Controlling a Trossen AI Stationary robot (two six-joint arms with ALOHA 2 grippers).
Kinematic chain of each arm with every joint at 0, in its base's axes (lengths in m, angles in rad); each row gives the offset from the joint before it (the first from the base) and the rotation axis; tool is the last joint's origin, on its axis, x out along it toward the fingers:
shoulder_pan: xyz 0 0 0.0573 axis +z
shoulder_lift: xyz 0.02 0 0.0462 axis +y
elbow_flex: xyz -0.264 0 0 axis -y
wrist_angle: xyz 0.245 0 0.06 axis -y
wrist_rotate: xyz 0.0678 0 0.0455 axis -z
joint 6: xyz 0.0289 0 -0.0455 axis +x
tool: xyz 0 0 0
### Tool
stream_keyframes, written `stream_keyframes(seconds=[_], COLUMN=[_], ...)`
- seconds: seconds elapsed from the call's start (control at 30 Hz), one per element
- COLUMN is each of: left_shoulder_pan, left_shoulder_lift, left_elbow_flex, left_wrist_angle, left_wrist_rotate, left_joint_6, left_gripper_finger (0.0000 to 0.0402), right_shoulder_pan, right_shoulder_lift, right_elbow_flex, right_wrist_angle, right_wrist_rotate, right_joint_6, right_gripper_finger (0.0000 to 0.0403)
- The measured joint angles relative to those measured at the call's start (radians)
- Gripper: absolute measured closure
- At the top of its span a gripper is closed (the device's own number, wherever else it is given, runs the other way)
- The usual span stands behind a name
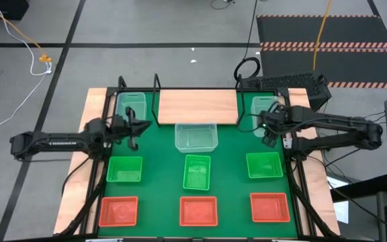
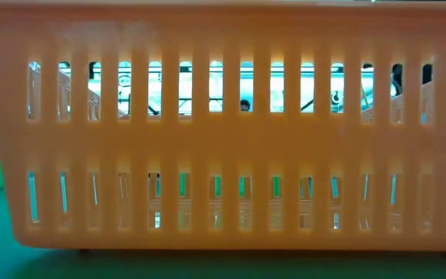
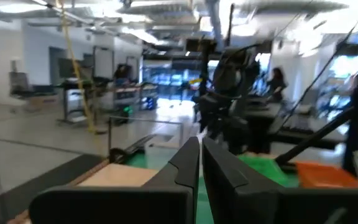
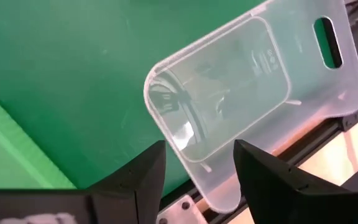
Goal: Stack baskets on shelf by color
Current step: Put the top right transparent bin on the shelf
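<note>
Nine baskets still sit off the shelf [image 1: 199,106], the light-brown board at the far edge of the green mat [image 1: 230,151]: a clear basket [image 1: 132,103] at the far left corner, another clear basket [image 1: 196,136] in the middle just in front of the shelf, and a third clear basket [image 4: 253,81] at the far right corner, with three green ones in the row in front of them and three red-orange ones nearest the camera side. Your right gripper [image 4: 194,171] hovers over that right-hand clear basket, fingers spread apart and empty, the basket's near rim lying between them. To take it cleanly, lower until one finger sits inside the wall and one outside, then close on the rim, not the thin floor. Judging by its tilt against the mat's edge, the basket may pivot, so lift straight before you swing toward the shelf. Your left gripper [image 1: 134,128] moves beside the left clear basket, fingers pressed together and holding nothing. The low view is blocked by a red-orange basket [image 2: 223,124]
</note>
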Motion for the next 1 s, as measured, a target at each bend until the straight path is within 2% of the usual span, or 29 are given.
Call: stream_keyframes(seconds=[0.17, 0.27, 0.4, 0.57, 0.67, 0.77, 0.87, 1.0], left_shoulder_pan=[0.000, 0.000, 0.007, 0.033, 0.060, 0.094, 0.129, 0.161], left_shoulder_lift=[0.206, 0.300, 0.385, 0.431, 0.440, 0.440, 0.439, 0.440], left_elbow_flex=[0.177, 0.279, 0.380, 0.445, 0.477, 0.514, 0.558, 0.582], left_wrist_angle=[-0.071, -0.140, -0.229, -0.254, -0.256, -0.266, -0.323, -0.333], left_wrist_rotate=[-0.005, -0.006, -0.062, -0.101, -0.106, -0.107, -0.107, -0.107], left_joint_6=[0.101, 0.158, 0.232, 0.282, 0.274, 0.245, 0.236, 0.235], left_gripper_finger=[0.0380, 0.0380, 0.0380, 0.0376, 0.0350, 0.0301, 0.0255, 0.0224], right_shoulder_pan=[-0.058, -0.090, -0.123, -0.136, -0.135, -0.136, -0.139, -0.146], right_shoulder_lift=[0.086, 0.107, 0.107, 0.090, 0.088, 0.090, 0.098, 0.095], right_elbow_flex=[0.000, 0.000, 0.000, -0.030, -0.072, -0.125, -0.112, -0.113], right_wrist_angle=[0.066, 0.114, 0.128, 0.130, 0.144, 0.179, 0.182, 0.191], right_wrist_rotate=[-0.009, -0.081, -0.172, -0.187, -0.187, -0.184, -0.180, -0.180], right_joint_6=[-0.109, -0.169, -0.197, -0.177, -0.159, -0.157, -0.157, -0.157], right_gripper_finger=[0.0220, 0.0220, 0.0220, 0.0220, 0.0220, 0.0220, 0.0220, 0.0248])
